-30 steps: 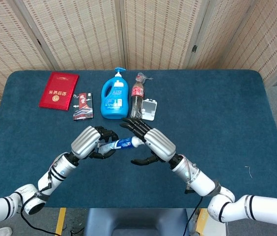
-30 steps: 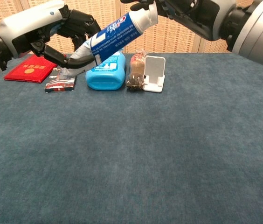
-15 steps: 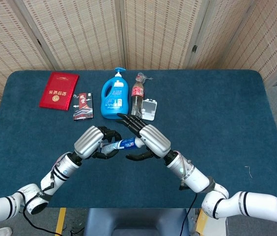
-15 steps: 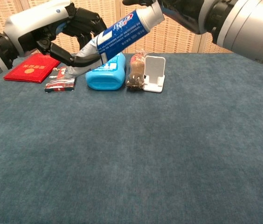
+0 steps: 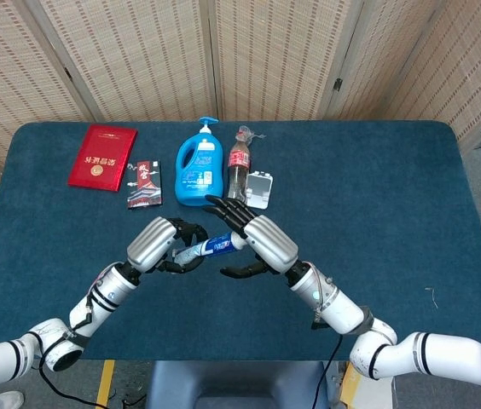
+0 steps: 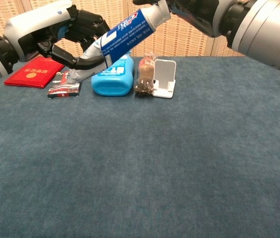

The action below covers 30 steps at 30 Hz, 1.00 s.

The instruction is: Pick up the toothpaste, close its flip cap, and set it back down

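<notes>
The blue and white toothpaste tube is held in the air above the near middle of the table, tilted with its cap end up toward my right. My left hand grips the flat tail end of the tube. My right hand is at the cap end, its fingers spread around the white cap. In the head view the right hand covers the cap, so I cannot tell if the flip lid is closed.
Along the back of the blue table lie a red booklet, a small dark packet, a blue pump bottle on its side, a cola bottle and a small white stand.
Both hands have shifted slightly with the tube between them; the right hand moved in closer over the cap end. Grip on the tube's tail is unchanged.
</notes>
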Motion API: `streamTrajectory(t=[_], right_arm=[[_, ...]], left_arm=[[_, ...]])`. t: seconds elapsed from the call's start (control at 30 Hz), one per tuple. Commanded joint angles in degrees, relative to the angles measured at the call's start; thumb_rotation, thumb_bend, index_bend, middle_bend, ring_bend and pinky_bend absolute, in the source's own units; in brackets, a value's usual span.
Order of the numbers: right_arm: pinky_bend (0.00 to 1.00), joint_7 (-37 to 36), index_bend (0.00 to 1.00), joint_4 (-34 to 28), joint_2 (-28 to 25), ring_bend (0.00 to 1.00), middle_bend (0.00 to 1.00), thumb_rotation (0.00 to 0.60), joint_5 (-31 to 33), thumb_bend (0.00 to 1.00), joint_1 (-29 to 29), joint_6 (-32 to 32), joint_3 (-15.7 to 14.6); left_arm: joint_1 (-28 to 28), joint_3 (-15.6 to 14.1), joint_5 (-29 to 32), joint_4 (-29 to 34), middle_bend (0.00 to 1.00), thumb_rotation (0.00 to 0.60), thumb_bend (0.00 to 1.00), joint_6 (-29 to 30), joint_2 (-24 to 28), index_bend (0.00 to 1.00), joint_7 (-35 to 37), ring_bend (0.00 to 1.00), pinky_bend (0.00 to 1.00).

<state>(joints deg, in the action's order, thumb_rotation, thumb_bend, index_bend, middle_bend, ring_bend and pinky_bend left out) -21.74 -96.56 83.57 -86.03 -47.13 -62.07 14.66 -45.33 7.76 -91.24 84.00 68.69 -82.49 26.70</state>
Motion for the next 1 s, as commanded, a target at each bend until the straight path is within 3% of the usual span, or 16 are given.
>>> streamTrajectory(t=[0.03, 1.0], right_arm=[[0.00, 0.6, 0.00, 0.3, 0.4, 0.00, 0.00, 0.068, 0.2, 0.00, -0.4, 0.3, 0.1], [0.00, 7.9, 0.00, 3.4, 3.5, 0.00, 0.00, 0.067, 1.4, 0.00, -2.3, 1.2, -0.2]], left_arm=[[-0.1, 0.1, 0.1, 0.6, 0.84, 0.600, 0.62, -0.3, 0.4, 0.74, 0.6, 0.77, 0.57], [-0.2, 0.5, 1.5, 1.2, 0.86, 0.600, 0.62, -2.3, 1.6, 0.76, -1.5, 0.79, 0.58]])
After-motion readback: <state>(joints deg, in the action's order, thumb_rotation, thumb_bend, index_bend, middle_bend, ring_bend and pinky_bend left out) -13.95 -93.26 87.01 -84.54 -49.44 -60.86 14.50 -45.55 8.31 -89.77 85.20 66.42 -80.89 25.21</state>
